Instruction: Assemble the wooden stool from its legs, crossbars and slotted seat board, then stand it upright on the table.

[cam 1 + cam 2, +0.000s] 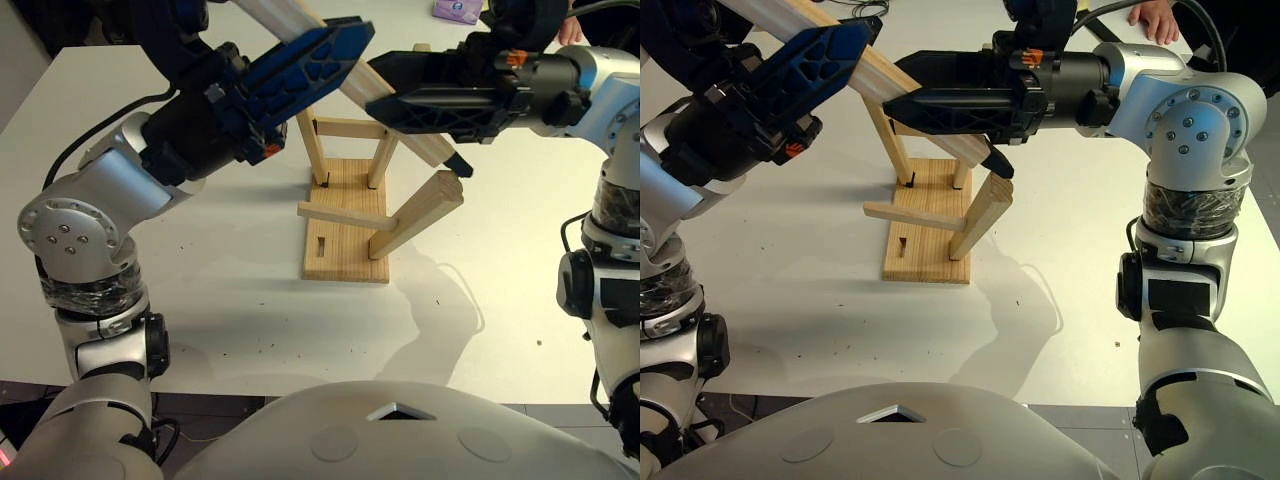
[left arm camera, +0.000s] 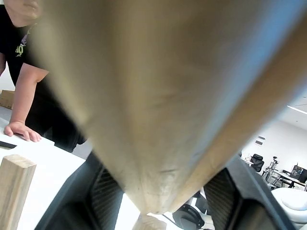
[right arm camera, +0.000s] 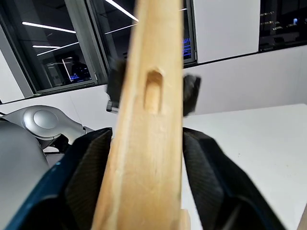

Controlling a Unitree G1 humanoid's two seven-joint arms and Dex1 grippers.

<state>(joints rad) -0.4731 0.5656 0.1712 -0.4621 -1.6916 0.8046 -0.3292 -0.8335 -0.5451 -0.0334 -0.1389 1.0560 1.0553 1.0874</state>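
The slotted seat board [image 1: 346, 262] lies flat near the middle of the white table [image 1: 200, 290], its long axis running from 12 to 6 o'clock. At its 12 o'clock end two upright legs [image 1: 313, 148] stand in the board, joined partway up by a short crossbar [image 1: 350, 127]. Toward the 6 o'clock end a small slot [image 1: 322, 243] is open in the board. At the board's 3 o'clock edge a leaning leg [image 1: 420, 214] tilts up and out toward 2 o'clock, its foot at the board. A second crossbar [image 1: 338, 214] runs from it across the board toward 9 o'clock. Above all this a long leg [image 1: 428, 146] is held in the air on a slant, its high end toward 11 o'clock. Its low end comes down just beside the top of the leaning leg; I cannot tell whether they touch. The left gripper [image 1: 345, 52], with blue fingers, is clenched on the upper stretch of this long leg, whose wood sits between its dark fingers in the left wrist view. The right gripper [image 1: 378, 86], with black fingers, grasps the same leg lower down from the 3 o'clock side. In the right wrist view the wood, with a mortise cut in it, sits between its two fingers. A purple packet [image 1: 458, 10] lies at the table's 12 o'clock edge.
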